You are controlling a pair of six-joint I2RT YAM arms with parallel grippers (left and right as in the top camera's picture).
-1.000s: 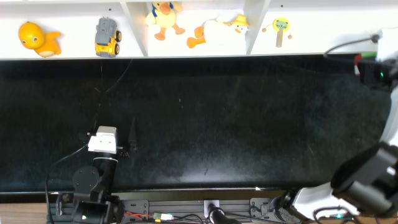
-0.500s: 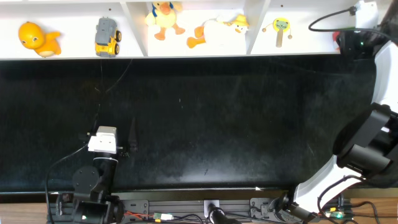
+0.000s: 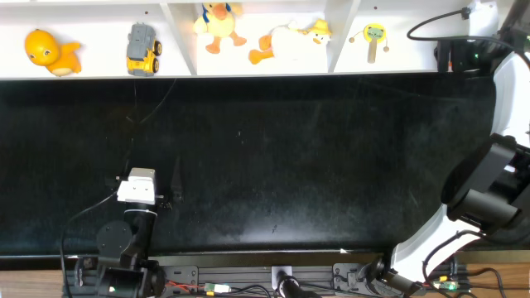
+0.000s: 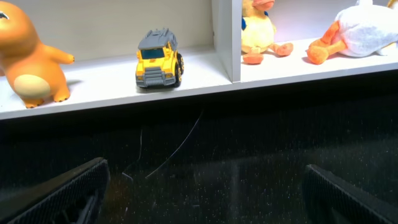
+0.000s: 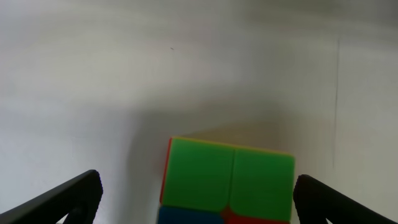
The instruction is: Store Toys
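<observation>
Top view: white shelf (image 3: 248, 70) along the far edge holds an orange figure (image 3: 51, 50), yellow truck (image 3: 142, 48), two plush ducks (image 3: 219, 25) and a rattle (image 3: 374, 37). Right arm (image 3: 505, 91) is at the far-right compartment.

Left wrist view: left gripper (image 4: 205, 167) spread wide, holding nothing.

Right wrist view: right gripper (image 5: 198, 180) wide apart; green-faced cube (image 5: 227, 183) on the white shelf floor between its fingers, contact unclear.

Two plush ducks (image 3: 219, 25) (image 3: 290, 40) — one truck (image 3: 142, 48), cube (image 5: 227, 186), rattle (image 3: 375, 37), orange figure (image 3: 51, 50).
</observation>
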